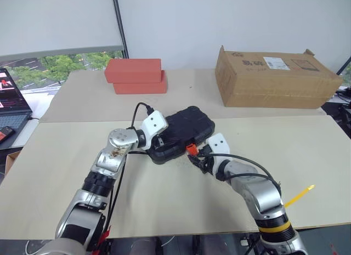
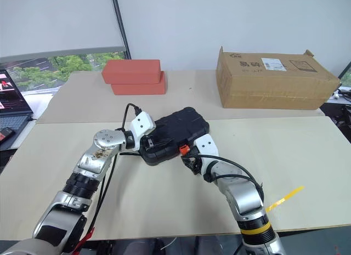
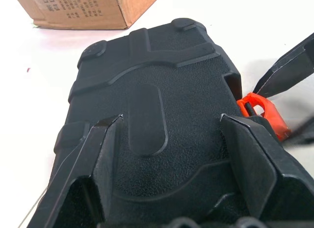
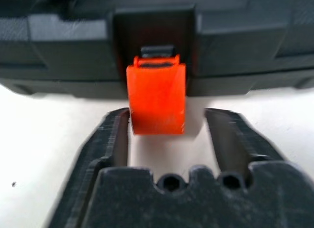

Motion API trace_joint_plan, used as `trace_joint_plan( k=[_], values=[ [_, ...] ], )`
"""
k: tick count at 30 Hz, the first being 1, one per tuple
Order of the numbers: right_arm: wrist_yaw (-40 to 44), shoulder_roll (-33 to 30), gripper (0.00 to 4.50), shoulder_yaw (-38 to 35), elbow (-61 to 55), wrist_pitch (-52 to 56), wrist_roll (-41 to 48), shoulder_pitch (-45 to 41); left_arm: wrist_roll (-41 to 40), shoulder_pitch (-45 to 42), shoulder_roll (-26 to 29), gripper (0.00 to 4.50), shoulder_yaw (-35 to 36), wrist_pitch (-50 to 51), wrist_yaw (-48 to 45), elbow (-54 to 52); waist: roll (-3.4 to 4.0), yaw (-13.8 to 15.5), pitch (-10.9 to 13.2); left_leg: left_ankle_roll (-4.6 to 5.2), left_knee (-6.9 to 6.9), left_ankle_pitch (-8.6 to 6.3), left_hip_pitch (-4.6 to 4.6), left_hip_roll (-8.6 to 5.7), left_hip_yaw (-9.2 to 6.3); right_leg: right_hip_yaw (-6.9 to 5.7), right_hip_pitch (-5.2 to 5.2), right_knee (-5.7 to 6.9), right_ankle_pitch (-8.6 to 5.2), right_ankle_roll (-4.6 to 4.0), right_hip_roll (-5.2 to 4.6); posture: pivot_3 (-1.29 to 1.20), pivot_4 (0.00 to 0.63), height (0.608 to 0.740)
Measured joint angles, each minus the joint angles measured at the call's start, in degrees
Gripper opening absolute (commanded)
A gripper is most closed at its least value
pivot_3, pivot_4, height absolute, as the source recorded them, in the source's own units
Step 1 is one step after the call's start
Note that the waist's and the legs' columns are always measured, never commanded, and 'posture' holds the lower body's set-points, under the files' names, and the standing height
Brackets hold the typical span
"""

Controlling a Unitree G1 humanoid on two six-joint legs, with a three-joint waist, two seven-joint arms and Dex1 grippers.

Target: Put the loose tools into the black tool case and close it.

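The black tool case (image 1: 178,134) lay shut near the middle of the bench (image 1: 307,151), lid down, its small orange latch (image 1: 191,149) sticking out from the near edge. The left arm reached in from the near left, elbow bent, wrist angled toward the case, and the left hand (image 3: 169,122) sat over the lid with its two fingers spread wide, one toward each side of the lid's raised centre; whether the tips pressed the plastic I could not tell. The right arm came up from the near right, forearm swung inward, wrist dipped, and the right hand (image 4: 167,121) sat low at the case's front edge. Its fingers (image 4: 115,132) stood part open, one on either side of the latch, the one finger just touching the latch's side, the other clear of it. A cardboard box (image 1: 274,79) and two red blocks (image 1: 136,75) stood well back on the far side.
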Motion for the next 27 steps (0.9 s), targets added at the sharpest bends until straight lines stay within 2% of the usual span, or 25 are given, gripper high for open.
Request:
trace_joint_plan(
  k=[1, 2, 15, 27],
  values=[
    [-0.09, 0.15, 1.26, 0.46, 0.0, 0.12, -0.08, -0.09, 0.0, 0.0, -0.04, 3.4, 0.0, 0.0, 0.04, 0.0, 0.0, 0.02, 0.0, 0.0, 0.0, 0.0, -0.01, 0.0, -0.01, -0.01, 0.0, -0.01, 0.0, 0.0, 0.0, 0.0, 0.15, 0.711],
    [-0.17, 0.14, 1.16, 0.57, -0.02, 0.16, -0.11, -0.11, 0.0, 0.01, -0.05, 3.4, -0.01, 0.0, 0.06, 0.01, 0.0, 0.02, 0.0, 0.0, 0.0, 0.0, -0.01, 0.0, -0.01, -0.01, 0.0, -0.02, 0.0, 0.0, 0.0, 0.0, 0.15, 0.711],
    [0.93, -1.46, 1.16, 0.74, -0.35, -0.83, -0.43, -0.44, 0.01, 0.12, -0.11, 3.4, -0.03, -0.04, 0.05, -0.08, 0.0, 0.0, 0.01, 0.02, -0.02, -0.02, -0.11, 0.0, -0.02, -0.02, -0.08, -0.08, -0.01, 0.01, 0.0, 0.0, 0.15, 0.711],
    [3.5, -0.82, 1.16, 0.33, 5.03, -13.26, -1.15, -0.04, 0.15, 0.28, 0.05, 3.4, -0.14, -0.45, -0.48, 0.0, -0.01, -0.1, 0.02, 0.05, -0.1, -0.03, -0.19, 0.03, -0.03, -0.07, -0.04, -0.43, 0.01, 0.03, 0.07, 0.0, 0.15, 0.711]
  ],
)
